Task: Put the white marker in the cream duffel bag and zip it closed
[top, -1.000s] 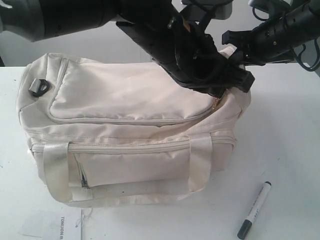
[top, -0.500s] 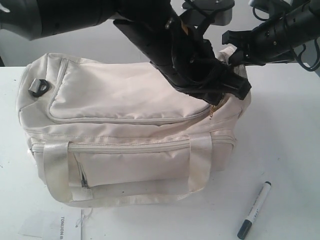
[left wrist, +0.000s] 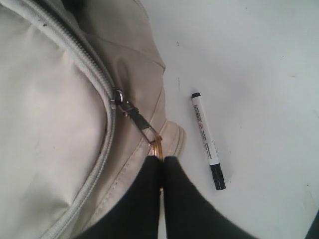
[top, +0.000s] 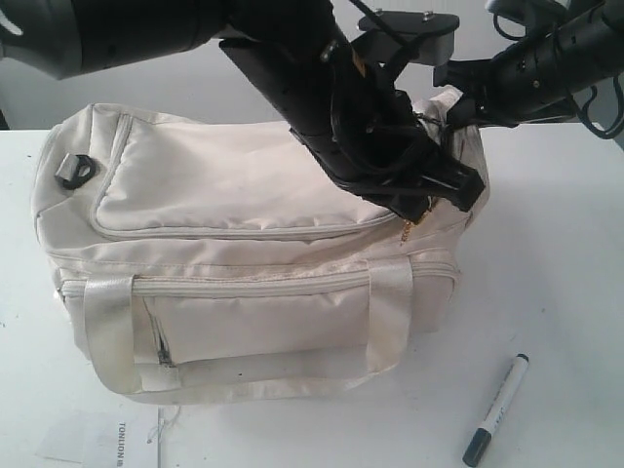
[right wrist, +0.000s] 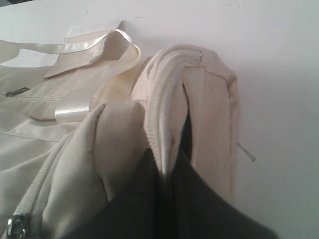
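drags zipper pull [left wrist: 142, 124] lower across cream duffel bag [top: 244, 195] than before, ring [left wrist: 157, 148] pinched between left gripper [left wrist: 161, 162] fingers; clamps end fabric [right wrist: 204, 89] in right gripper [right wrist: 164, 164]. risks losing ring under skewed tension.

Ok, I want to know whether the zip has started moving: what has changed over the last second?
The left gripper, shut on the zipper pull, has drawn it lower and leftward in the exterior view, round the end corner of the cream duffel bag. The right gripper stays pinched on the bag's end fabric. The white marker lies unmoved on the table.
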`<state>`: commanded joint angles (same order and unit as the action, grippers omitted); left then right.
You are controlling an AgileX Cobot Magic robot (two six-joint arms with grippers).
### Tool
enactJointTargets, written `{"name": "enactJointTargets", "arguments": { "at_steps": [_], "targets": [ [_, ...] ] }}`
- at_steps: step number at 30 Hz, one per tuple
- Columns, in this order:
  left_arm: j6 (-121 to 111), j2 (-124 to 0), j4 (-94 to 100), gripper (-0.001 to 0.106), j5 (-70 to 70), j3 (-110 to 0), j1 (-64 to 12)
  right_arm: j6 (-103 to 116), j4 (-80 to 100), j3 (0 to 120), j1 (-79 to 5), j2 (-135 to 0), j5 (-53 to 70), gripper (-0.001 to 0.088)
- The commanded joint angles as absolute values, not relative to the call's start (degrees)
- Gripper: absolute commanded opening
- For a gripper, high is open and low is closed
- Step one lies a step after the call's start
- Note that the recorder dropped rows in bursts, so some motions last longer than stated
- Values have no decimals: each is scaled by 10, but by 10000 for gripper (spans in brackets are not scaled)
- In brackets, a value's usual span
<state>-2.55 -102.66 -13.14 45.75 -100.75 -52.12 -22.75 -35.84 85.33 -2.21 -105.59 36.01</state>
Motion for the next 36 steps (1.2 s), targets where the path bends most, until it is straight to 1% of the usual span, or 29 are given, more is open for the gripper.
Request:
{"name": "enactJointTargets", "arguments": {
  "at_steps": [21,27,36],
  "targets": [
    [0,-1027,-124,0,507,-1008,-521,-227,-358,853,-22,-1056,364,0],
    [0,-1027,-95,0,508,-1008,-521,-227,-358,853,-22,-1056,364,0],
    [0,-1027,-64,0,553,-1008,-521,-220,-358,853,-22,-1056,367,0]
  ]
}}
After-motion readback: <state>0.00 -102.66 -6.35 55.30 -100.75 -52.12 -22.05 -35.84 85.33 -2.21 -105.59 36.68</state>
